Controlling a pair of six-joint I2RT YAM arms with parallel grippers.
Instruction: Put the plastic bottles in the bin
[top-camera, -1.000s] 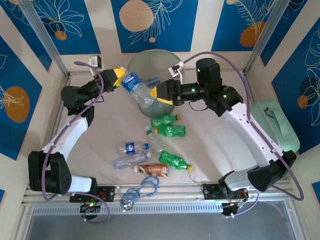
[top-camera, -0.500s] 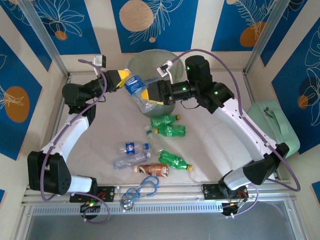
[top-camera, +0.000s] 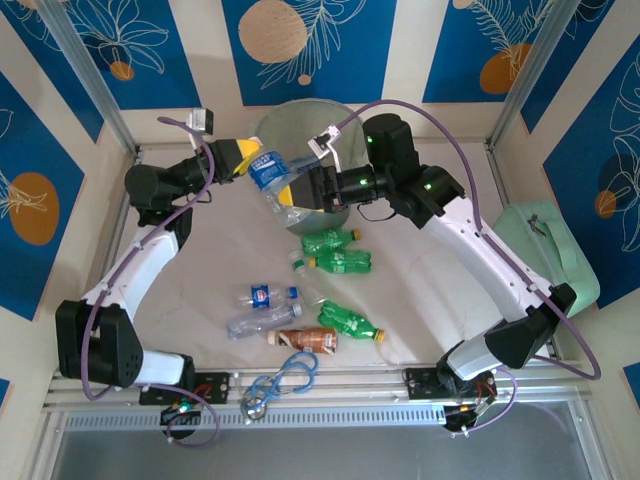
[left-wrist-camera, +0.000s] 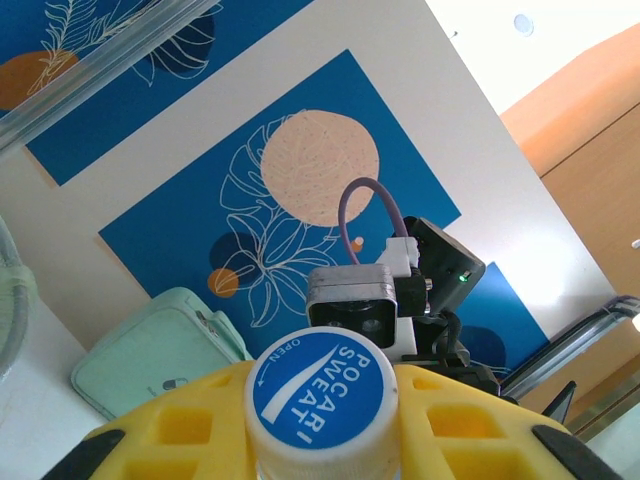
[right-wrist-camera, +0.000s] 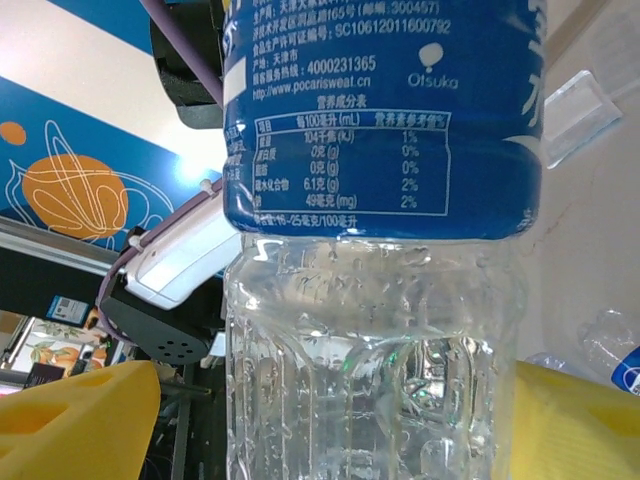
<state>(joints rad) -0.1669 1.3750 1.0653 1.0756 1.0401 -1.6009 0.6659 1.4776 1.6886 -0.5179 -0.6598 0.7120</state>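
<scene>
Only the left hand grips one clear bottle (top-camera: 272, 176) (cap left, base right), now nearer the bin (top-camera: 340, 118)

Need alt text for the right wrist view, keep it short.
A clear Pocari Sweat bottle with a blue printed label stands upright between the right hand's two yellow fingers. Behind it are the other arm with its purple cable and a blue, orange-patterned wall panel.

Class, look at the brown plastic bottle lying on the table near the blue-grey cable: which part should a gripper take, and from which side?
Grip the brown plastic bottle across its labelled middle, coming straight down from above. It lies flat with its long axis left to right, so the jaws should close front to back across it.
</scene>
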